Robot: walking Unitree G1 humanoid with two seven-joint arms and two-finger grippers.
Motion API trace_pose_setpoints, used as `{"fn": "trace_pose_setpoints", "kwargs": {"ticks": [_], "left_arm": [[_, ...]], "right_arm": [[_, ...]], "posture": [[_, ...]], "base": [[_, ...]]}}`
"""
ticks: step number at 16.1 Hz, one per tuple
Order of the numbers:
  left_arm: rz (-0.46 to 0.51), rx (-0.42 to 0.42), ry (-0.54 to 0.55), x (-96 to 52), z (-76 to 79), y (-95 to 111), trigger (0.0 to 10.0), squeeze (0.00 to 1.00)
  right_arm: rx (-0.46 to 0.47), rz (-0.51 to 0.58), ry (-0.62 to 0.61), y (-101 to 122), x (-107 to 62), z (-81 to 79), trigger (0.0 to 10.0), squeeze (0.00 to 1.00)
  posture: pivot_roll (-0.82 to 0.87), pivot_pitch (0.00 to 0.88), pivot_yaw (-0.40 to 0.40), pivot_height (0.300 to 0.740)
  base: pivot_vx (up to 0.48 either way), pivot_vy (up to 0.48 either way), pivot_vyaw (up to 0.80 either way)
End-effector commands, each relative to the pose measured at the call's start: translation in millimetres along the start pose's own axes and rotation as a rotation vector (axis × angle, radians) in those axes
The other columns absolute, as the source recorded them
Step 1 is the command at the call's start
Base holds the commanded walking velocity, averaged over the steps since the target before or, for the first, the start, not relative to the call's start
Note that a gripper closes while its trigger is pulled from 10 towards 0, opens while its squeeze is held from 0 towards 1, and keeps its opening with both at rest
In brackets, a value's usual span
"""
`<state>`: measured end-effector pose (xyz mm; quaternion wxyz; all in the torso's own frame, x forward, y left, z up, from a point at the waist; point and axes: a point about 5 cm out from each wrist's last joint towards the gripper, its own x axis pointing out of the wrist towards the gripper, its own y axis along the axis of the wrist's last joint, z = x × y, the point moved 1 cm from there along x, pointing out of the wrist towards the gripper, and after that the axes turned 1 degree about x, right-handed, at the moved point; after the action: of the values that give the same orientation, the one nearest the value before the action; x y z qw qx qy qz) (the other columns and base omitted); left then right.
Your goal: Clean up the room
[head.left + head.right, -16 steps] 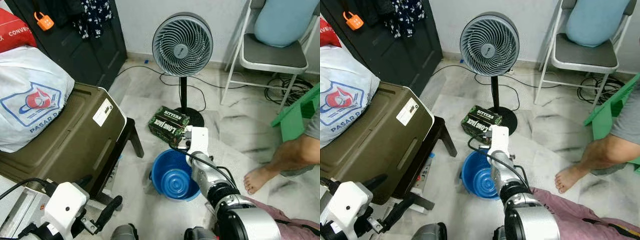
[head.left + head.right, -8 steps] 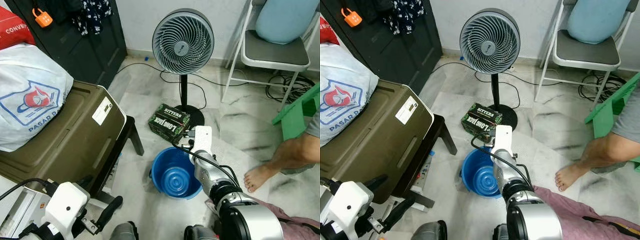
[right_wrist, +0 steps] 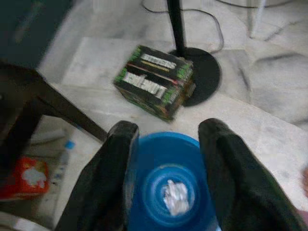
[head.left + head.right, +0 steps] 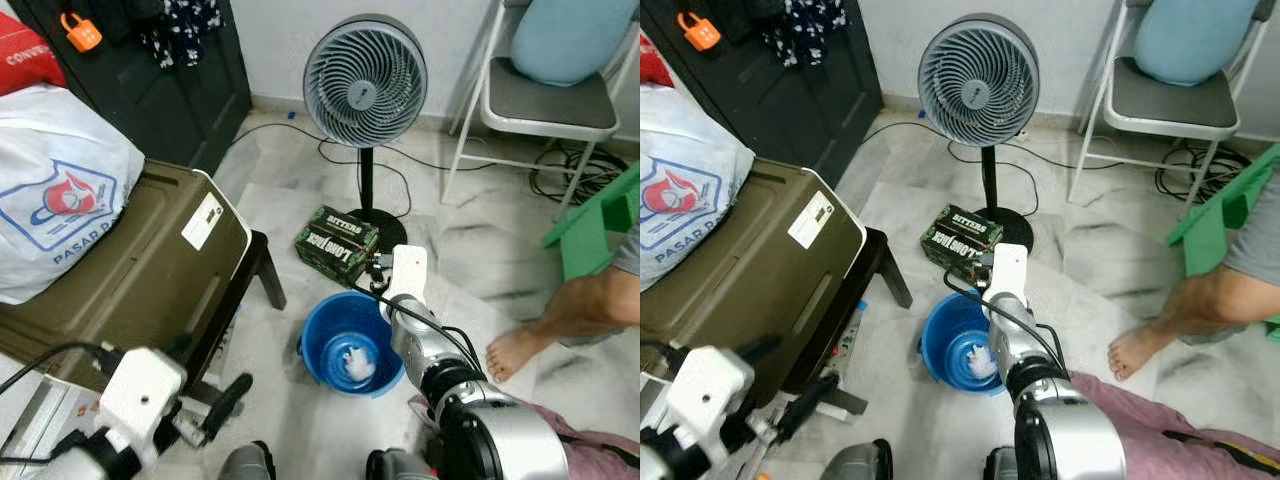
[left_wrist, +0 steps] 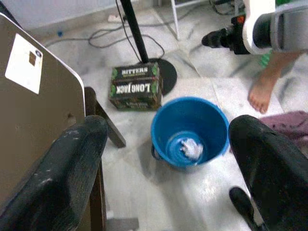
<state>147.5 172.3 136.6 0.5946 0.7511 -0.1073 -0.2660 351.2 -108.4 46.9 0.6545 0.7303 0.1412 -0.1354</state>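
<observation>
Silver arms, black cables, white wrists

wad in bucket, box behind

Glossy blue plastic bucket, crumpled white paper, polished marble floor

Blue bucket, white crumpled wad, green-and-black box, grey fan, olive case
</observation>
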Motion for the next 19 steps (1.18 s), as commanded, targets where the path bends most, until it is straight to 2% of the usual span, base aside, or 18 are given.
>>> {"fn": "trace_pose_setpoints", "kwargs": {"ticks": [1,2,3,5,6,7,8,9,11,13,14,16,18,19], "left_arm": [[-0.008,0.0,0.02,4.8,-1.6,-4.9,10.0,0.0],[-0.001,0.0,0.023,7.6,-2.2,-5.0,10.0,0.0],[0.023,0.0,0.041,18.0,-5.2,-6.1,10.0,0.0],[0.083,0.006,0.064,42.7,-11.5,-5.4,10.0,0.0],[0.09,0.006,0.07,47.8,-13.5,-6.1,10.0,0.0],[0.106,-0.008,0.099,64.5,-21.5,-11.1,10.0,0.0],[0.115,-0.023,0.114,72.3,-24.6,-13.7,10.0,0.0],[0.117,-0.03,0.119,77.0,-26.1,-15.1,10.0,0.0],[0.158,-0.029,0.124,95.7,-27.9,-13.0,10.0,0.0],[0.18,-0.018,0.172,107.9,-35.0,-15.8,10.0,0.0],[0.188,-0.027,0.245,112.6,-44.0,-19.3,10.0,0.0],[0.209,-0.007,0.304,119.8,-53.4,-21.8,10.0,0.0],[0.211,-0.014,0.33,116.5,-57.6,-25.6,10.0,0.0],[0.211,-0.026,0.347,112.4,-57.7,-31.1,10.0,0.0]], "right_arm": [[0.011,0.003,0.072,-0.7,-2.8,-9.4,10.0,1.0],[0.01,0.008,0.093,-0.2,-3.8,-10.8,10.0,1.0],[0.006,0.034,0.146,2.4,-9.8,-12.6,10.0,1.0],[-0.006,0.054,0.168,4.2,-24.7,0.3,10.0,1.0],[-0.01,0.054,0.167,5.2,-26.1,3.6,10.0,1.0],[-0.026,0.049,0.143,7.9,-31.3,18.7,10.0,1.0],[-0.027,0.032,0.115,5.8,-34.5,29.8,10.0,1.0],[-0.031,0.024,0.104,5.0,-34.1,34.3,10.0,1.0],[-0.074,0.048,0.051,5.3,-44.3,64.4,10.0,1.0],[-0.075,0.067,0.019,5.7,-49.7,76.3,10.0,1.0],[-0.078,0.072,-0.052,3.2,-53.7,88.5,10.0,1.0],[-0.1,0.063,-0.121,0.3,-57.9,101.0,10.0,1.0],[-0.104,0.11,-0.104,0.3,-66.1,99.1,10.0,1.0],[-0.102,0.168,-0.072,2.3,-74.6,94.5,10.0,1.0]], "posture": [[0.16,0.175,0.04,0.74],[0.16,0.175,0.04,0.74],[0.12,0.134,0.02,0.74],[0.06,0.035,-0.012,0.74],[0.04,0.014,-0.019,0.74],[0.0,0.0,-0.029,0.74],[-0.03,0.0,-0.035,0.74],[-0.04,0.0,-0.037,0.74],[-0.08,0.0,-0.034,0.74],[-0.09,0.0,-0.033,0.74],[-0.09,0.0,-0.056,0.74],[-0.06,0.0,-0.09,0.74],[-0.07,0.0,-0.082,0.74],[-0.08,0.0,-0.064,0.74]], "base": [[0.0,0.0,0.0],[0.0,0.0,0.0],[0.0,0.0,0.0],[0.0,0.0,0.0],[0.0,0.0,0.0],[0.0,0.0,0.0],[0.0,0.0,0.0],[0.0,0.0,0.0],[0.0,0.0,0.0],[0.0,0.0,0.0],[0.0,0.0,0.0],[0.0,0.0,0.0],[0.0,0.0,0.0],[0.0,0.0,0.0]]}}
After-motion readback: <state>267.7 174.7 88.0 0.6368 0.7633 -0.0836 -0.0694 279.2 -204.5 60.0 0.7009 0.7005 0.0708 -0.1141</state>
